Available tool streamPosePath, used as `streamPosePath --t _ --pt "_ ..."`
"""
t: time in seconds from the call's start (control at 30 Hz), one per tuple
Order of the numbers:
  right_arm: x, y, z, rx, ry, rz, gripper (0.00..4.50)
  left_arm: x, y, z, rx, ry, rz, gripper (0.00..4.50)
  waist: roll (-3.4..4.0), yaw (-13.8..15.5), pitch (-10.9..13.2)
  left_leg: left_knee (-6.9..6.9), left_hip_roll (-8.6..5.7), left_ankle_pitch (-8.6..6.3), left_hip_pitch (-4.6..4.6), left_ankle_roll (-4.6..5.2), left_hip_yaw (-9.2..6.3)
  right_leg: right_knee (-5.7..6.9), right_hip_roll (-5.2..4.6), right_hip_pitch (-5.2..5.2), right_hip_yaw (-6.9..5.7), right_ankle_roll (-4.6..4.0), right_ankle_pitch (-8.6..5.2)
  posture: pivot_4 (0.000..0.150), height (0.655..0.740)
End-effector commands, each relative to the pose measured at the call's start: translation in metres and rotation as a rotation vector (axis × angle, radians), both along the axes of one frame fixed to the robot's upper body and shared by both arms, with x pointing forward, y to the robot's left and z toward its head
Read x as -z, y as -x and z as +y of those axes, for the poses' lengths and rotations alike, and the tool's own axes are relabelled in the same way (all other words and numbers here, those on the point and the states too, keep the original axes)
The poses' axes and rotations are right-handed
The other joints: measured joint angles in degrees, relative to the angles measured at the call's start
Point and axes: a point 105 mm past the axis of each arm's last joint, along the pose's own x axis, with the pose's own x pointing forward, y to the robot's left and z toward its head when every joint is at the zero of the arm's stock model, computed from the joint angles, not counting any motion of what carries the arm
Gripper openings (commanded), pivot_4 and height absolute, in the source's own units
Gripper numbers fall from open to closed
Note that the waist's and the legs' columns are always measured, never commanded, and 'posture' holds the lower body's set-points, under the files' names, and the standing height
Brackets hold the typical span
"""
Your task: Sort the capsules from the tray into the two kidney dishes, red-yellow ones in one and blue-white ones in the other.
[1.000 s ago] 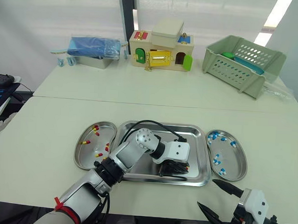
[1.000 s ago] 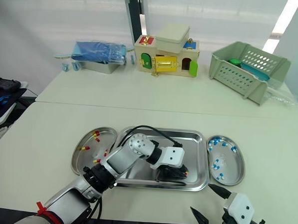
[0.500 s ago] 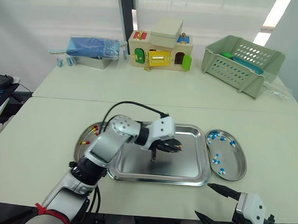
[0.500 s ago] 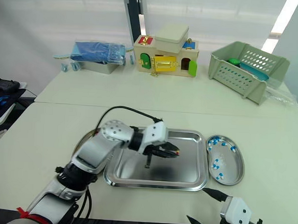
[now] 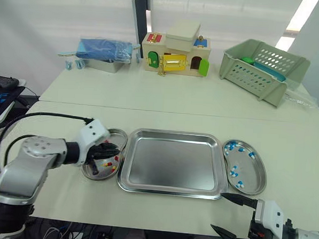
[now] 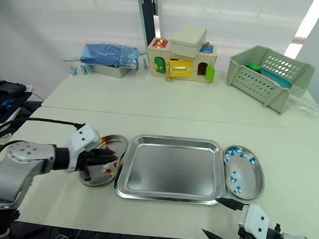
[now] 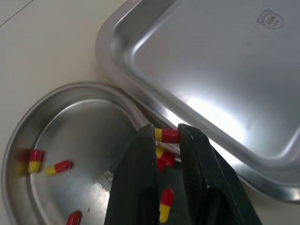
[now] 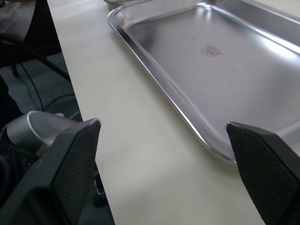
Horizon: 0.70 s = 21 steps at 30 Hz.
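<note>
My left gripper (image 7: 166,133) is clenched on a red-yellow capsule (image 7: 170,136) over the left dish (image 7: 61,117), just beside the tray (image 7: 211,56), while my right gripper (image 5: 217,210) hangs wide open near its near right corner.

The cream table (image 5: 177,96) carries a steel tray (image 5: 173,133) at near centre, with the left kidney dish (image 5: 119,135) and the right kidney dish (image 5: 264,178) just beside it. Along the far edge stand a metal tin (image 5: 100,66) left, a toy house (image 5: 176,59) centre and a green basket (image 5: 252,76) right.
</note>
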Motion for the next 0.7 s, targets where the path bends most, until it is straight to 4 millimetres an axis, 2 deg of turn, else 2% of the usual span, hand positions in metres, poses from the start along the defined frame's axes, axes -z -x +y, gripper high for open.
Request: streamPosePath --t 0.03,0.5,0.57,0.7 --pt "-0.0066 0.0002 0.0005 -0.031 -0.015 -0.033 4.50 -0.0088 -0.0004 0.0078 -0.016 -0.020 -0.050 0.34 0.00 0.0 0.0 0.00 0.00 0.00 0.01 0.00 0.00 0.02 0.00 0.00 0.00 0.00 0.00 0.150 0.7400" --pt "-0.0030 0.0016 -0.0028 -0.006 -0.022 -0.042 4.50 -0.0007 -0.0035 0.0097 -0.027 -0.021 -0.021 0.34 -0.01 -0.1 0.0 -0.01 0.01 0.00 0.00 0.00 0.01 0.02 0.01 -0.01 0.00 0.00 0.00 0.150 0.7400" --pt "-0.0028 0.0021 -0.0030 -0.002 -0.023 -0.042 4.50 -0.0002 -0.0040 0.0099 -0.023 -0.029 -0.020 1.07 -0.01 -0.1 0.0 -0.01 0.01 0.00 0.00 0.00 0.00 0.02 0.01 -0.01 0.00 0.00 0.00 0.150 0.7400" --pt "-0.0018 0.0032 -0.0043 0.005 -0.022 -0.040 4.50 -0.0014 -0.0051 0.0090 -0.018 -0.027 -0.022 2.19 -0.01 -0.1 0.0 -0.01 0.01 0.00 0.00 0.00 0.01 0.03 0.02 -0.01 0.01 0.00 0.00 0.150 0.7400"
